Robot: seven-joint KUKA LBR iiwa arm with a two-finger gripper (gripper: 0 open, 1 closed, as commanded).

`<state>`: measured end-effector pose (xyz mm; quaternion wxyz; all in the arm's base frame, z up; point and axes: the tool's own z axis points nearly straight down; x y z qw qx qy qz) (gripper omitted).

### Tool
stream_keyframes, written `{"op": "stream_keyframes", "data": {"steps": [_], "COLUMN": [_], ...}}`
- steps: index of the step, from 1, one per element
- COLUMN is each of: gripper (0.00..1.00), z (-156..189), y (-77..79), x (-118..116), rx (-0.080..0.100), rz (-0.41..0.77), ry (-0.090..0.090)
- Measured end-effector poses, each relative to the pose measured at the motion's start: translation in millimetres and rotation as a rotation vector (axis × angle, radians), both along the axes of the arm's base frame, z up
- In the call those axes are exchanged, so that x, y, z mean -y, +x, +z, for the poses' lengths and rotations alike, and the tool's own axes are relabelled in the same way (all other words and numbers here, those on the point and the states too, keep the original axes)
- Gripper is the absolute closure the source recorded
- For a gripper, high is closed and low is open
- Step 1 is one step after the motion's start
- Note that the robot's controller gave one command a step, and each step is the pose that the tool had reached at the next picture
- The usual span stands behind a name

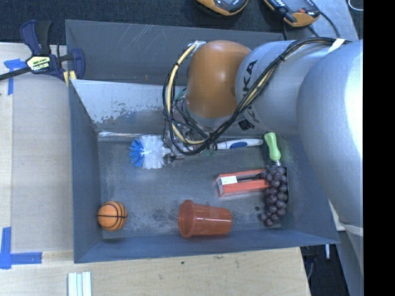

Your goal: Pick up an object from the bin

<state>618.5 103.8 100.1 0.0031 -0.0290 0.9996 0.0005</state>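
Observation:
My gripper (168, 155) is low at the back of the bin, mostly hidden beneath the arm's wrist. It is right next to the blue and white bristle head of a dish brush (145, 152). The brush's white handle runs off to the right and has a blue grip patch. Whether the gripper touches the brush is hidden.
An orange-red plastic cup (205, 219) lies on its side near the front wall. A small basketball (112, 215) sits in the front left corner. A flat red box (242, 183) and a bunch of dark grapes (276, 197) lie at the right. The arm covers the bin's back right.

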Motion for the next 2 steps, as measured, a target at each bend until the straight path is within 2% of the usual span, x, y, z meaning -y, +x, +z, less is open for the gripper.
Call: {"op": "stream_keyframes", "data": {"steps": [1, 2], "gripper": [1.0, 0.0], "z": [0.0, 0.3], "y": [0.0, 0.2], "x": [0.1, 0.1], "rx": [0.0, 0.001], "rz": [0.0, -0.001], "ry": [0.0, 0.0]}}
